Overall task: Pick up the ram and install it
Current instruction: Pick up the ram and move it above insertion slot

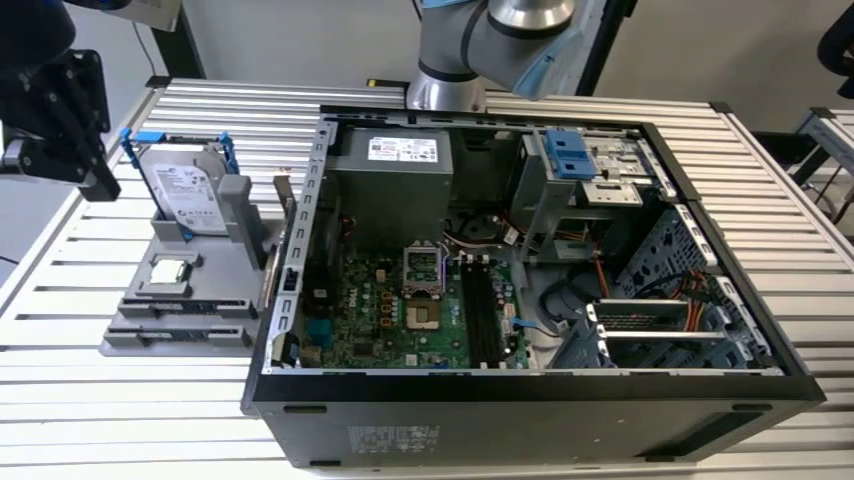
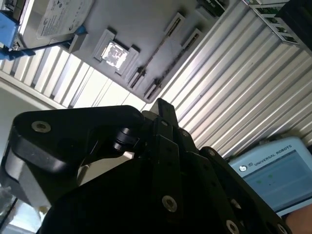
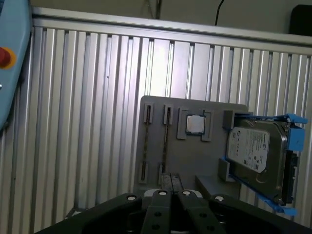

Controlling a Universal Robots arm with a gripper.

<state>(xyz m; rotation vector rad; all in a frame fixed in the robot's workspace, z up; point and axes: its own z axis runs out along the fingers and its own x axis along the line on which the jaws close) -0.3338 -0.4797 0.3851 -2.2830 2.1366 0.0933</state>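
Observation:
The ram [image 3: 165, 141] is a thin dark strip standing on edge in the slot row of the grey holder [image 3: 156, 146] nearest the small square chip [image 3: 195, 125]. In the second wrist view the ram [image 2: 157, 48] runs between two slot ends. In the exterior view it is a dark line [image 1: 180, 302] near the holder's front. My gripper [image 3: 170, 176] hangs well above the holder, apart from the ram, its two black fingers pressed together with nothing between them. The exterior view has the gripper [image 1: 91, 178] at the far left, beside the holder.
A silver hard drive in a blue frame [image 1: 187, 190] stands at the holder's far end. The open computer case [image 1: 534, 270] with its green motherboard [image 1: 400, 310] and black slots [image 1: 478, 310] fills the exterior view's right. The ribbed metal table [image 1: 134, 400] carries everything. A blue pendant [image 2: 273, 170] lies nearby.

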